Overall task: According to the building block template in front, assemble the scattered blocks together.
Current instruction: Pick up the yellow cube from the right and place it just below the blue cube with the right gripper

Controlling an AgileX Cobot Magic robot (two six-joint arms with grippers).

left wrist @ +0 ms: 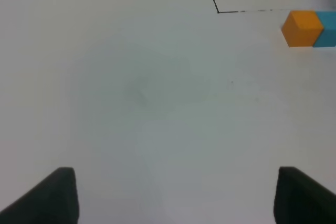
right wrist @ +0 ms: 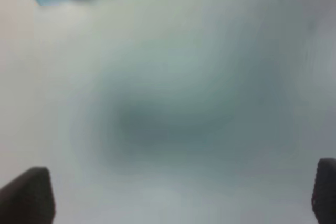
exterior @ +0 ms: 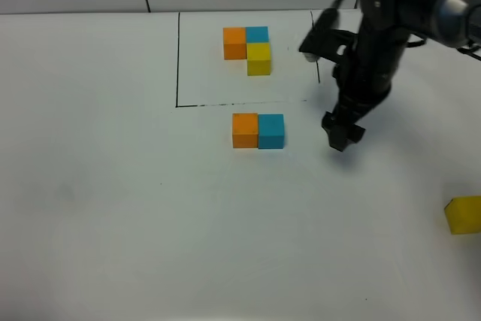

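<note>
Three loose cubes here, and two of them are already paired up: the orange cube (exterior: pixel 245 130) and the sky blue cube (exterior: pixel 271 131) sit side by side, touching, orange on the left. They're on the white counter (exterior: pixel 113 208), just in front of the template's near black line. The yellow cube (exterior: pixel 464 214) is off on its own, well apart from the pair, at the right edge of the overhead view and partly cut off.

The template (exterior: pixel 178 58) sits behind the pair. It's a black-lined rectangle with three joined cubes inside in an L: orange and blue in the back row, yellow tucked in front of the blue.

The right claw (exterior: pixel 342 137) points down at the counter just right of the sky blue cube, not touching it as far as I can see, and it holds nothing. Its wrist camera is badly blurred, but the two dark fingertips (right wrist: pixel 26 198) sit at opposite edges of the shot, so it's spread wide.

The left claw (left wrist: pixel 177 195) doesn't show in the overhead view. Its own camera has the tips far apart over bare counter, empty, with the orange cube and the template's corner further off.
</note>
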